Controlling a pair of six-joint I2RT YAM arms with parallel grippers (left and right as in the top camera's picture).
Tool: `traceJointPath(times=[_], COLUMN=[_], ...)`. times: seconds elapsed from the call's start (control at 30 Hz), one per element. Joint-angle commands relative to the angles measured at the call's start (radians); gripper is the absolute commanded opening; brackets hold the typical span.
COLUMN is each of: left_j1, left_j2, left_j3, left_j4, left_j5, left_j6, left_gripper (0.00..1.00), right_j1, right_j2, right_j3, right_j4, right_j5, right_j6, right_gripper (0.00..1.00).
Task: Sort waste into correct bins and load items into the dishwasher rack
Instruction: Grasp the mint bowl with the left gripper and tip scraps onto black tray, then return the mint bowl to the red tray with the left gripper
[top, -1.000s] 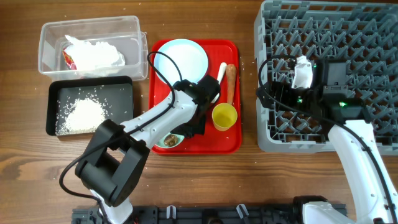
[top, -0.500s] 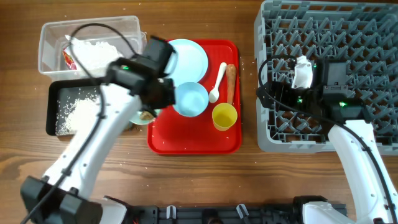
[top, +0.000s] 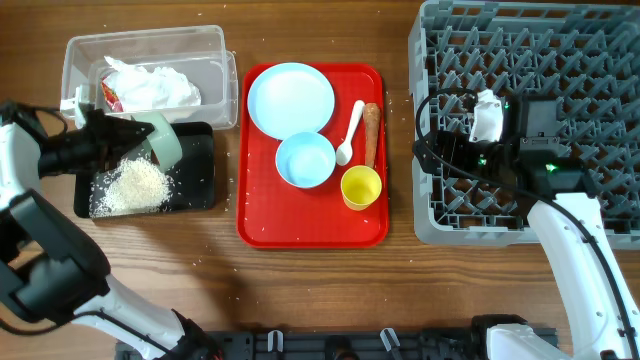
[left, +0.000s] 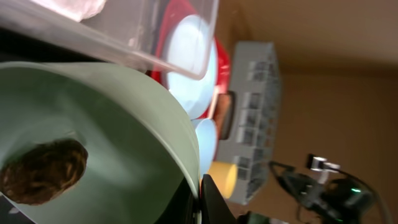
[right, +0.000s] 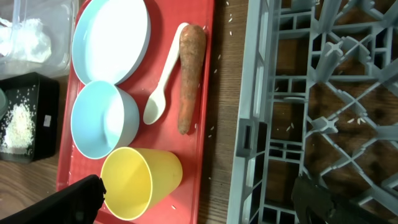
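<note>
My left gripper (top: 143, 137) is shut on the rim of a pale green bowl (top: 165, 140) and holds it tilted on its side over the black tray (top: 196, 170) of rice. In the left wrist view the green bowl (left: 118, 124) holds a brown lump of food (left: 40, 171), and my fingers (left: 200, 199) pinch its rim. The red tray (top: 312, 225) carries a light blue plate (top: 291, 98), a blue bowl (top: 305, 160), a white spoon (top: 348, 135), a carrot (top: 371, 130) and a yellow cup (top: 361, 187). My right gripper (top: 440, 158) is open and empty at the left edge of the grey dishwasher rack (top: 560, 60).
A clear plastic bin (top: 85, 55) with white waste stands behind the black tray. In the right wrist view the open fingers (right: 199, 196) frame the yellow cup (right: 140, 183), the blue bowl (right: 102, 121), the carrot (right: 189, 74) and the rack (right: 311, 93). Rice grains lie scattered on the table.
My left arm swung left from the red tray with the green bowl, now tilted over the black tray. The blue bowl stands uncovered. The right arm has not moved.
</note>
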Motion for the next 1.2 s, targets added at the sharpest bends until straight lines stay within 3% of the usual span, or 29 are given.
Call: traceJointPath(times=[0.0, 0.07, 0.13, 0.2, 0.47, 0.53, 0.63, 0.7, 0.77, 0.83, 0.97, 1.1, 1.17], left_j1=[0.058, 0.083, 0.092, 0.097, 0.096, 0.068, -0.101, -0.229, -0.392, -0.592, -0.901, -1.054, -1.114], left_j2=[0.056, 0.056, 0.057, 0.071, 0.057, 0.006, -0.147, -0.214, -0.253, -0.259, -0.259, -0.259, -0.259], left_j3=[0.008, 0.008, 0.008, 0.008, 0.009, 0.037, 0.071, 0.071, 0.071, 0.071, 0.066, -0.031, -0.123], left_j4=[-0.045, -0.147, -0.147, -0.142, -0.181, -0.195, -0.203, -0.189, -0.14, -0.114, -0.132, -0.098, -0.023], left_j5=[0.285, 0.359, 0.284, 0.175, 0.21, 0.218, 0.155, 0.049, -0.156, -0.454, -0.932, -1.124, -1.148], left_j6=[0.106, 0.143, 0.217, 0.161, 0.161, 0.161, 0.161, 0.095, -0.061, -0.232, -0.416, -0.585, -0.599], left_gripper=[0.04, 0.04, 0.04, 0.04, 0.04, 0.04, 0.04, 0.04, 0.04, 0.04, 0.04, 0.04, 0.04], right_j1=[0.0, 0.0, 0.0, 0.0, 0.0, 0.0, 0.0, 0.0, 0.0, 0.0, 0.0, 0.0, 0.0], right_j2=[0.008, 0.008, 0.008, 0.008, 0.007, 0.007, 0.008, 0.008, 0.007, 0.007, 0.008, 0.008, 0.007], right_j3=[0.014, 0.014, 0.014, 0.014, 0.014, 0.014, 0.014, 0.014, 0.014, 0.014, 0.014, 0.014, 0.014], right_j4=[0.0, -0.006, -0.009, -0.01, -0.015, -0.016, -0.016, -0.016, -0.016, -0.017, -0.025, -0.024, -0.023], right_j5=[0.014, 0.014, 0.014, 0.014, 0.014, 0.014, 0.014, 0.014, 0.014, 0.014, 0.014, 0.014, 0.014], right_j6=[0.004, 0.004, 0.007, 0.006, 0.007, 0.006, 0.007, 0.007, 0.006, 0.006, 0.004, 0.003, 0.003], right_gripper=[1.0, 1.0, 1.0, 1.0, 1.0, 1.0, 1.0, 1.0, 1.0, 1.0, 1.0, 1.0, 1.0])
